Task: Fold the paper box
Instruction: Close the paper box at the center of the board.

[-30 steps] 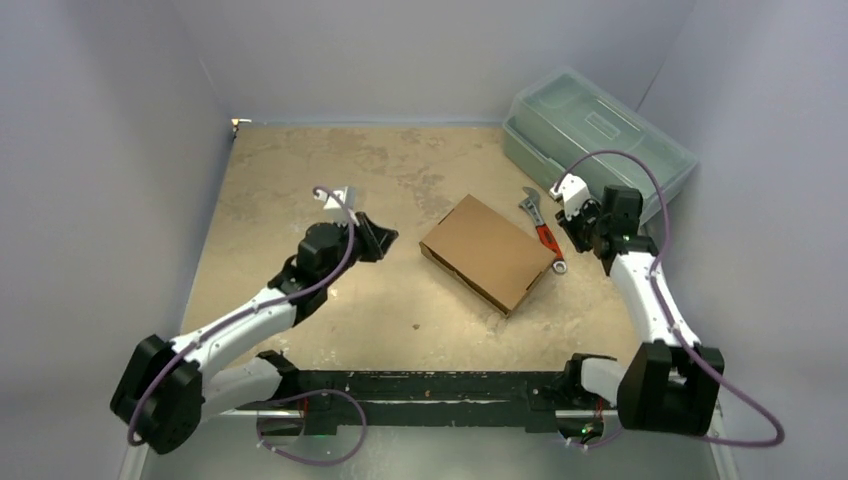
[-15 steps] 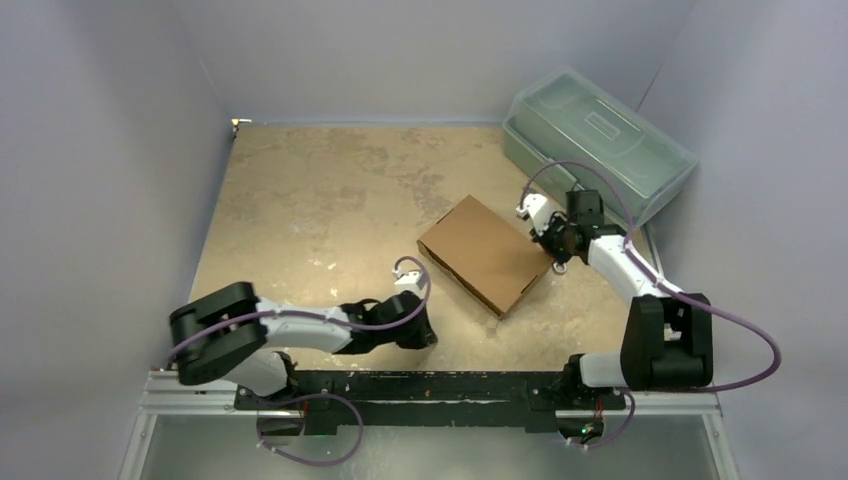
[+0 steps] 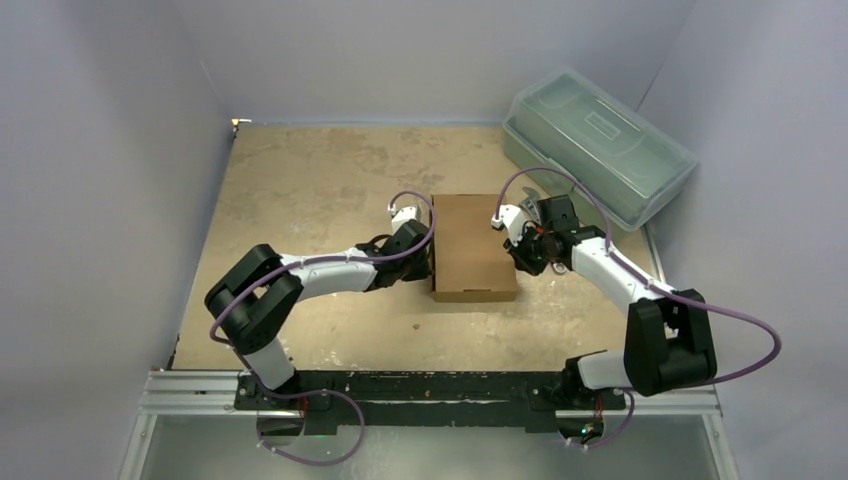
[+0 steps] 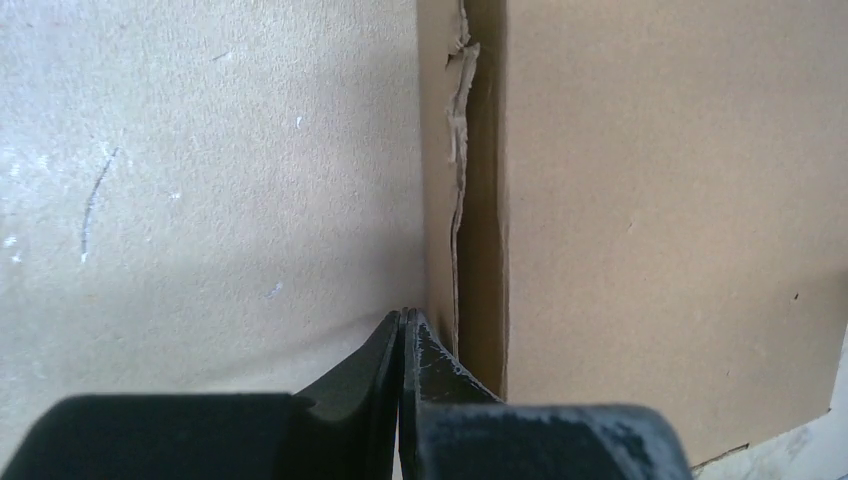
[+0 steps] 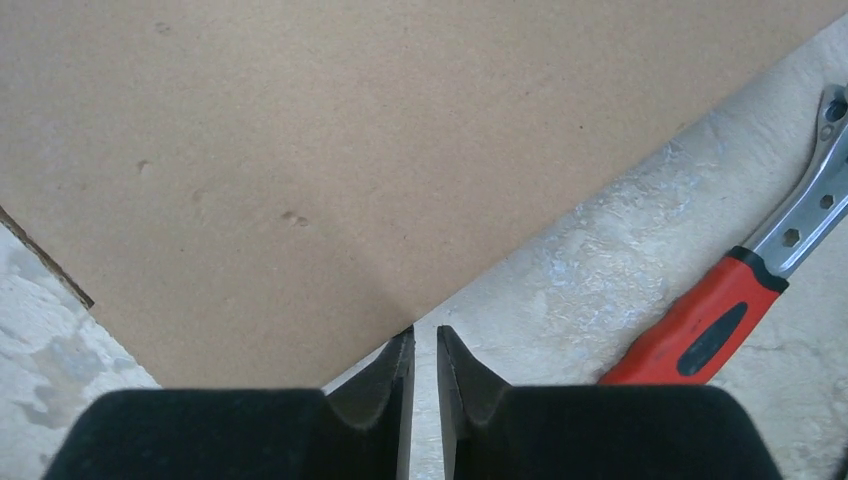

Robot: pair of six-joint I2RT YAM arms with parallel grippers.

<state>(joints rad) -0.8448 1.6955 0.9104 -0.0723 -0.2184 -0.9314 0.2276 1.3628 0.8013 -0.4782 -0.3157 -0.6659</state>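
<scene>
The paper box [image 3: 474, 248] lies closed and flat mid-tabletop [image 3: 300, 180], apparently folded already, though its left seam looks ragged. The left tool [image 4: 404, 330] is pinched shut against that side. The right tool [image 5: 424, 338], narrowed to a slit and holding nothing, sits at the opposite edge, so likely only final pressing remains.

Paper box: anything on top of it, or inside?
Nothing lies on the paper box: its top is bare cardboard. The left gripper and right gripper sit at its edges. The closed top hides the inside.
</scene>
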